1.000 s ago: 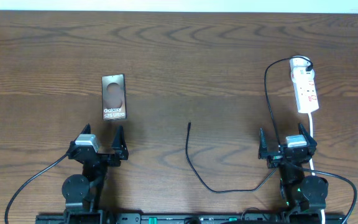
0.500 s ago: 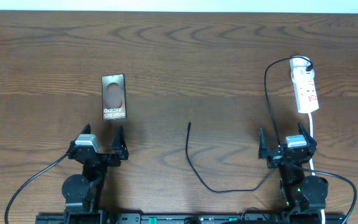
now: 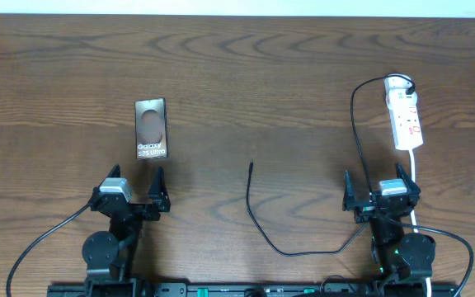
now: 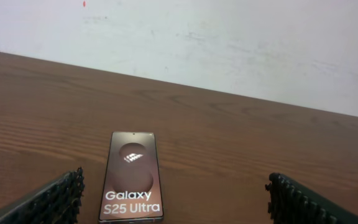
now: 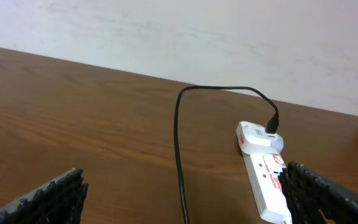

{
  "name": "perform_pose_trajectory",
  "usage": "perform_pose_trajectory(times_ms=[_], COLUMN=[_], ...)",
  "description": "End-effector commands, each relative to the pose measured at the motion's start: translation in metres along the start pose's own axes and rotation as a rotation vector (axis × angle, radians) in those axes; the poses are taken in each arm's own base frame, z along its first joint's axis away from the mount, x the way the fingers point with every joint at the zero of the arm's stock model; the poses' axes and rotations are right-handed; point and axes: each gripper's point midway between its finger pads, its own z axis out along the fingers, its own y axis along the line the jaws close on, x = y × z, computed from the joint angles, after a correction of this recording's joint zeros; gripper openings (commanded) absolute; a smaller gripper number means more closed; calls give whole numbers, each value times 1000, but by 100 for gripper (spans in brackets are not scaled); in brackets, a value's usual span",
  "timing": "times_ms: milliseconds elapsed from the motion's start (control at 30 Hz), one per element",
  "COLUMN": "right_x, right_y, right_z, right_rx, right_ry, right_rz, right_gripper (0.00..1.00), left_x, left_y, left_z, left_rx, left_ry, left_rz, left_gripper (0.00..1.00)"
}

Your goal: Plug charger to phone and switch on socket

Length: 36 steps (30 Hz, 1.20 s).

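- table [image 3: 237, 66]: dark wood-grain top that fills the overhead view. A pale wall [image 4: 229, 43] stands beyond its far edge in both wrist views.
- left gripper [image 3: 132, 191]: lower left of the overhead view. Jaws spread wide, empty. Its ribbed black fingers [image 4: 55, 199] show at the two bottom corners of the left wrist view.
- right gripper [image 3: 380, 191]: lower right of the overhead view. Jaws spread wide, holding nothing.
- phone [image 3: 151, 129]: flat on the table, left of centre in the overhead view, long axis running up and down the frame, lettering at its lower end. It lies just above the left gripper and apart from it. In the left wrist view it sits at bottom centre-left, nearer the left-of-frame finger, touching neither.
- socket [image 3: 405, 120]: white strip with red marks on its face, upper right of the overhead view, above the right gripper. A white adapter [image 5: 257, 135] sits at its top end. A white cord [image 3: 416, 165] leaves its lower end toward the bottom of the frame. Switch position: cannot tell.
- charger [image 3: 249, 198]: thin black cable.
  - Its plug tip [image 3: 251, 165] lies free on bare wood at mid-frame, well apart from the phone.
  - From there the cable curves down and right across the lower centre and passes the right gripper.
  - It then climbs the right side, loops over and enters the adapter.
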Motion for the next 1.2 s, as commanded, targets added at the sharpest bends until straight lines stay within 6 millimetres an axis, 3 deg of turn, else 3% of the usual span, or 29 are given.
perform_pose_trajectory(times_ms=[0,1167], right_x=[2,2], right_y=[-2,-2], right_z=[0,0], right_rx=[11,11], right_ry=[3,3], right_rz=[12,12], right_gripper=[99,99], left_x=[14,9], left_y=[1,-3], left_z=[0,0], left_rx=[1,24], left_ry=[50,31], left_rz=[14,9], left_gripper=[93,93])
